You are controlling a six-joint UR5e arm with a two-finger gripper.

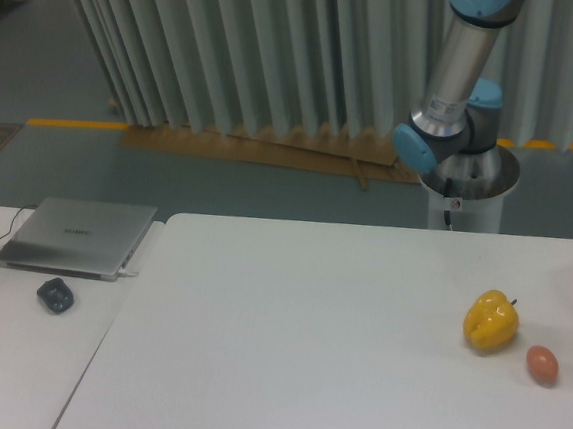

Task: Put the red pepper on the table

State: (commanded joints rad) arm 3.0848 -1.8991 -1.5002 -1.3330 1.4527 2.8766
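Pale pleated curtains hang behind my arm (457,79), which rises from its pedestal beyond the tabletop (287,325) & runs out the top edge. My claw is out of frame, so can't tell apart or together. Red pepper isn't visible anywhere. Yellow pepper (490,321) sits at right w/ a brown egg (542,364) just beside it. Laptop (78,235) & mouse (56,295) lie on the adjoining table at left.

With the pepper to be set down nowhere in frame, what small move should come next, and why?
Probably keep the gripper moving down out of frame, to the right. Only the arm's base and lower links show; gripper and red pepper are out of frame.
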